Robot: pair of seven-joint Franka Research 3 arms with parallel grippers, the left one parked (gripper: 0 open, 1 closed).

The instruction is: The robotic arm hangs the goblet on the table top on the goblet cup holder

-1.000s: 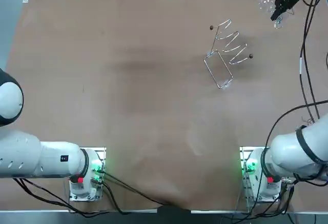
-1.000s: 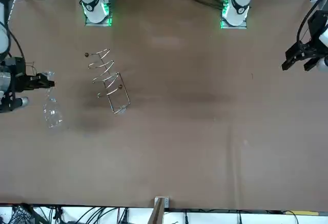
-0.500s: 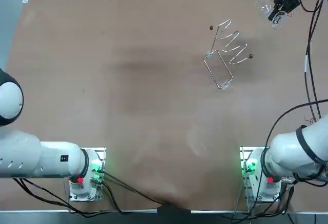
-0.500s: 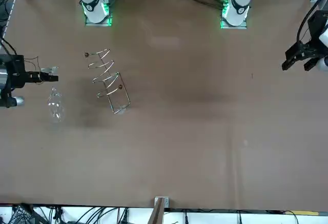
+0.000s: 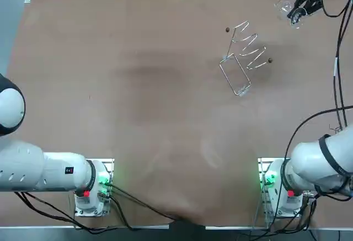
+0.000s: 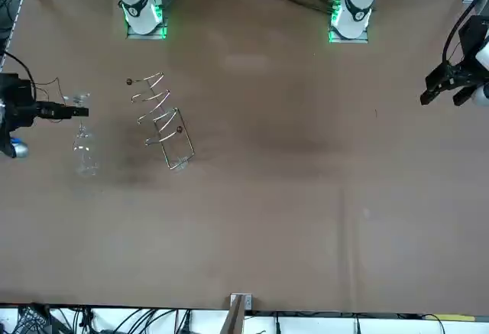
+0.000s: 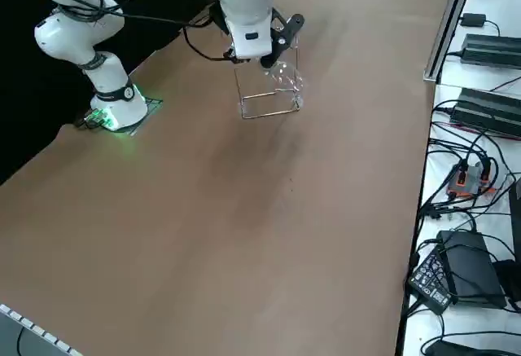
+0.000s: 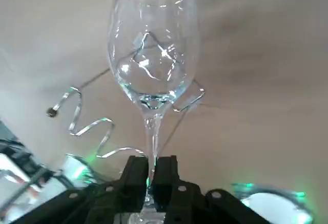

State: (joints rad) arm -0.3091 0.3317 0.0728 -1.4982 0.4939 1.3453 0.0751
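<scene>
Right gripper [image 8: 151,170] pinched narrow on the goblet [image 8: 151,55] stem, over the table's far right corner.
The arm reaches far out. The wire cup holder [image 5: 242,59] stands apart, nearer and left, on the brown table [image 5: 138,86]. Cables [image 7: 464,177] lie beside the table edge.

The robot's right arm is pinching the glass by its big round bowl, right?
Not quite. The right gripper has its fingers shut on the thin stem of the goblet, not its bowl, as the right wrist view shows. It is at the table's far right corner, beyond the wire cup holder.
</scene>
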